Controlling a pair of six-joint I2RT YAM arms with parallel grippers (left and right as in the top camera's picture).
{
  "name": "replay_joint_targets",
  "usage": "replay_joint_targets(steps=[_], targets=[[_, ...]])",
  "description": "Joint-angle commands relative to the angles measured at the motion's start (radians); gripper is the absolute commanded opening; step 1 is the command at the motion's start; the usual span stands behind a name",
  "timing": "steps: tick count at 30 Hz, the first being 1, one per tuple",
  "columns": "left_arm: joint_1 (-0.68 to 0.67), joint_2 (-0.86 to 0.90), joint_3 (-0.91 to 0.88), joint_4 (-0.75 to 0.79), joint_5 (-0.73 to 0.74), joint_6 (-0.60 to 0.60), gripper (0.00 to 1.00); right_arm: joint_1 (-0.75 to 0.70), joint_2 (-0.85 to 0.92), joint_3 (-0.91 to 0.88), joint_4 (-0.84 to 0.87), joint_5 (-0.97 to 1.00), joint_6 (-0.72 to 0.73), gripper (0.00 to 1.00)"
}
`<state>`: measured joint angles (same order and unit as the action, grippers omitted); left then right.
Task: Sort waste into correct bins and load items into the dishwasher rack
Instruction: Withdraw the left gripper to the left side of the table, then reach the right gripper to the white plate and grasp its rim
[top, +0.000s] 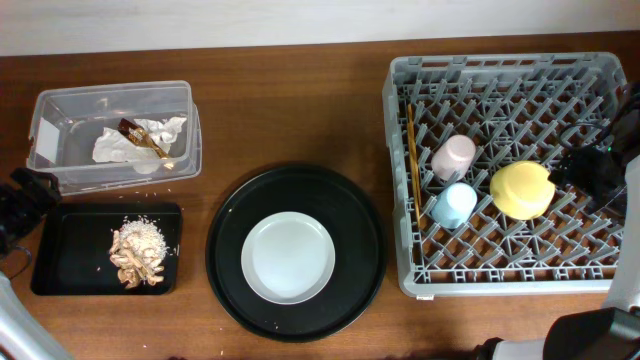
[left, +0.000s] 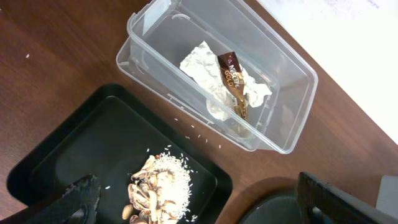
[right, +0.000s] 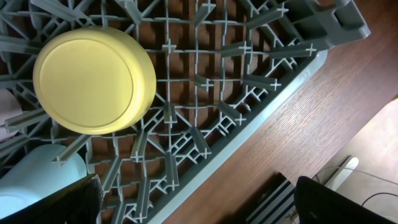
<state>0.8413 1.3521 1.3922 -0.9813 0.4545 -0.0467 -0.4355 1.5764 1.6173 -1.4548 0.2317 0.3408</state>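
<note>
Jaws of both grippers stand apart, empty. Left gripper (left: 196, 199) over the black tray (left: 74, 149), scraps (left: 158, 190) below between its fingers, napkins (left: 214, 78) in the tub (left: 286, 106) beyond. Right gripper (right: 196, 202) over the rack (right: 249, 112); yellow bowl (right: 93, 81), base up, lies ahead of the jaws, off-centre.

One dishwasher rack (top: 500, 66) is showing. Two cups are showing: one pink cup (top: 454, 157) and one light-blue cup (top: 454, 205). One yellow bowl (top: 521, 189) is showing. One grey plate (top: 288, 257) is showing. Two wooden chopsticks (top: 412, 165) are lying as a single pair. Two bins are showing: one clear tub (top: 110, 91) and one black rectangular tray (top: 70, 250). One round black tray (top: 225, 250) is showing. The white napkins (top: 122, 147) are forming one crumpled mass; its sheets cannot be counted. One brown wrapper (top: 141, 137) is showing. The food scraps (top: 138, 255) are making one heap, with loose grains too small to count.
</note>
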Motion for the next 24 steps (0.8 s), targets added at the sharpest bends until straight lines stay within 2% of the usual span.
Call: replay_joint_targets(steps=[1, 4, 5, 8, 10, 11, 12, 13, 15, 16, 19, 20, 21, 22, 23, 24], targets=[[0.006, -0.004, 0.003, -0.001, 0.02, -0.01, 0.99, -0.004, 0.001, -0.005, 0.0, 0.016, 0.007, 0.99], [0.006, -0.004, 0.003, -0.001, 0.02, -0.01, 0.99, -0.004, 0.001, -0.005, 0.014, 0.004, 0.018, 0.99], [0.006, -0.004, 0.003, -0.001, 0.02, -0.01, 0.99, -0.004, 0.001, -0.005, 0.045, -0.058, 0.038, 0.99], [0.006, -0.004, 0.003, -0.001, 0.02, -0.01, 0.99, -0.004, 0.001, -0.005, 0.009, -0.525, 0.042, 0.99], [0.006, -0.004, 0.003, -0.001, 0.02, -0.01, 0.99, -0.003, 0.001, -0.005, -0.07, -0.759, 0.009, 1.0], [0.006, -0.004, 0.003, -0.001, 0.02, -0.01, 0.99, 0.008, 0.001, -0.005, -0.072, -0.914, -0.112, 0.94], [0.006, -0.004, 0.003, -0.001, 0.02, -0.01, 0.99, 0.044, -0.001, -0.005, -0.092, -1.019, -0.259, 0.82], [0.006, -0.004, 0.003, -0.001, 0.02, -0.01, 0.99, 0.089, -0.005, -0.005, -0.116, -0.991, -0.289, 0.8], [0.006, -0.004, 0.003, -0.001, 0.02, -0.01, 0.99, 0.199, -0.02, -0.005, -0.132, -0.886, -0.287, 0.65], [0.006, -0.004, 0.003, -0.001, 0.02, -0.01, 0.99, 0.275, -0.034, -0.005, -0.126, -0.84, -0.26, 0.63], [0.006, -0.004, 0.003, -0.001, 0.02, -0.01, 0.99, 0.502, -0.064, -0.005, -0.084, -0.658, -0.092, 0.63], [0.006, -0.004, 0.003, -0.001, 0.02, -0.01, 0.99, 0.635, -0.067, -0.005, -0.065, -0.505, 0.042, 0.64], [0.006, -0.004, 0.003, -0.001, 0.02, -0.01, 0.99, 0.731, -0.064, -0.005, -0.042, -0.431, 0.107, 0.67], [0.006, -0.004, 0.003, -0.001, 0.02, -0.01, 0.99, 0.827, -0.059, -0.005, 0.008, -0.408, 0.116, 0.77], [0.006, -0.004, 0.003, -0.001, 0.02, -0.01, 0.99, 0.901, -0.055, -0.005, 0.054, -0.403, 0.116, 0.96], [0.006, -0.004, 0.003, -0.001, 0.02, -0.01, 0.99, 0.947, -0.053, -0.005, 0.084, -0.402, 0.115, 0.96]])
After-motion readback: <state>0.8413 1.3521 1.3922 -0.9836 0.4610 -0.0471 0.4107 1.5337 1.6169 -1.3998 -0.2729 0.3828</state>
